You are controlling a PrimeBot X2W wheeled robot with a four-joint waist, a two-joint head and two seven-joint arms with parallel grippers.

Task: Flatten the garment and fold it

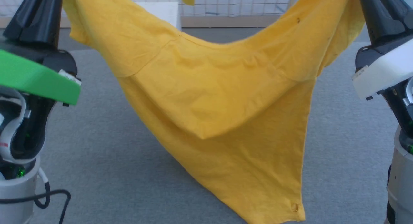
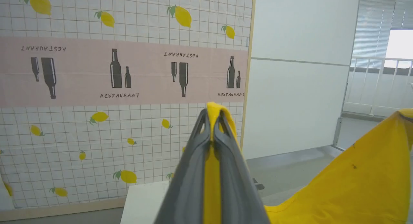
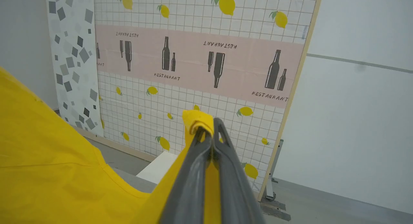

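The left gripper [image 2: 213, 120] and the right gripper [image 3: 211, 130] each pinch tight on the garment [image 1: 219, 120], which hangs between them above the gray table top, so flattening and folding are still left to do.

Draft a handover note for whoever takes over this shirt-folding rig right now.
Left gripper: shut on the garment, pinching its cloth.
Right gripper: shut on the garment likewise.
Garment: hanging in the air between both grippers, sagging in the middle, one corner drooping toward the grey table top.
Done: picked up at two points.
Left: lay it flat, smooth it, fold.
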